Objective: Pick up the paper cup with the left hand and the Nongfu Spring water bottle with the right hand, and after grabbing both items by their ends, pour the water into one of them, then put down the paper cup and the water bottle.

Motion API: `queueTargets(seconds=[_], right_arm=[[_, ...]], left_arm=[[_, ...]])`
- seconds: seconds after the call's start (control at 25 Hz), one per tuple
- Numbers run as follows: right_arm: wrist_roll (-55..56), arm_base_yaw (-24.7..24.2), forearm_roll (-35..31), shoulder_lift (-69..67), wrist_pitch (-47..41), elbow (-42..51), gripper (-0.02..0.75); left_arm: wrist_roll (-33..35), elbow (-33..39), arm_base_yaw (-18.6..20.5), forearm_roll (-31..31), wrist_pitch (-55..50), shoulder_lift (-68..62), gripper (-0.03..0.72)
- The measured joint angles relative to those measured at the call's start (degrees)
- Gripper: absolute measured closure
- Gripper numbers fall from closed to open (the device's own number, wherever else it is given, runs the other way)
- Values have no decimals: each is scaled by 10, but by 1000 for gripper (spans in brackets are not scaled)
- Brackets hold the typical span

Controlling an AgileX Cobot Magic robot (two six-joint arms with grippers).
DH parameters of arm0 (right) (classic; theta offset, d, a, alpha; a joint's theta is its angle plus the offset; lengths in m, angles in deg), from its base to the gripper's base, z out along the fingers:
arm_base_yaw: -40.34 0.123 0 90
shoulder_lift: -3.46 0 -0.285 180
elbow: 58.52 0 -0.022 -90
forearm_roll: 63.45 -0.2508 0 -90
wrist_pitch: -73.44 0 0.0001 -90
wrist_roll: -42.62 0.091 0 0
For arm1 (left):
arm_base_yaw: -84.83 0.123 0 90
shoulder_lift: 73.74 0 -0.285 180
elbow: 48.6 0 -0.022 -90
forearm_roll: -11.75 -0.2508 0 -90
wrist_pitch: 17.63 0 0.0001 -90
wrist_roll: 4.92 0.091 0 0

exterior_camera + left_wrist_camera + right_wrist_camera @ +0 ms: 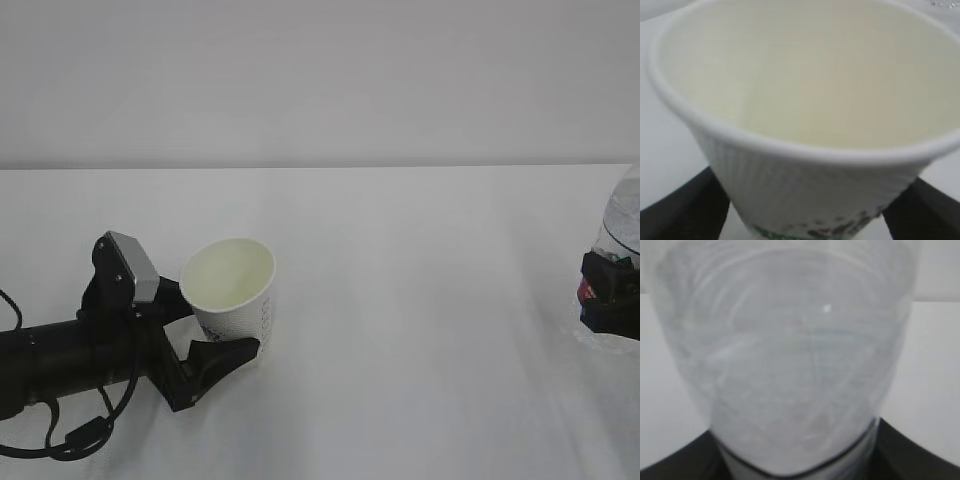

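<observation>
One white table (400, 330) carries one clear plastic bottle (622, 225) at its right edge, pinched by the right gripper (610, 290). One small white paper cup (235, 295), seemingly empty, stands left, between the left gripper's (205, 345) spread fingers.

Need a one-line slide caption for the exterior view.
Left pincer straddles the paper cup on a white table; the water bottle sits at the right edge.
</observation>
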Motion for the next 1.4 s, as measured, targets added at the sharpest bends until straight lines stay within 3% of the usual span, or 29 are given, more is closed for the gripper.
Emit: queueTargets(seconds=[0.24, 0.64, 1.0, 1.4], right_arm=[[0, 0, 0, 0, 0, 0, 339], [0, 0, 0, 0, 0, 0, 339], [0, 0, 0, 0, 0, 0, 340], [0, 0, 0, 0, 0, 0, 340]], left_arm=[[0, -32, -21, 8, 0, -25, -4], [-5, -42, -24, 14, 0, -26, 3], [-6, -42, -24, 15, 1, -26, 120], [-6, -42, -25, 16, 1, -24, 134]])
